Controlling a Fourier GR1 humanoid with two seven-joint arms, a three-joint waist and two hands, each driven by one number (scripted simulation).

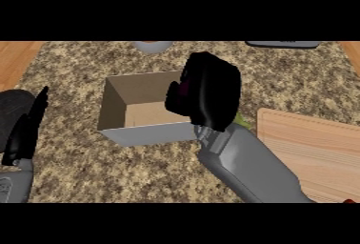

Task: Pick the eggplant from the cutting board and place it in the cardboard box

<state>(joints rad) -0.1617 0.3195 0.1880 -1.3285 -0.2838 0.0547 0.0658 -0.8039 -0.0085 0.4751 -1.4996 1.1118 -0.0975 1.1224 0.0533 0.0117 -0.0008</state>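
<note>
Your right robot hand (pixel 211 97) grasps the eggplant (pixel 183 91) over the box's (pixel 116 102) right wall; left robot hand (pixel 29 121) rests released, fingers up, at view's left.

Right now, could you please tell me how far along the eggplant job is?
Done: the cutting board is bare where visible, so the pick looks complete. In hand: the right hand curls its fingers round a dark purple shape, apparently the eggplant, above the cardboard box's right wall. Left: lower it in and release; the box floor that shows is bare. The left hand rests open at the view's left edge.
</note>
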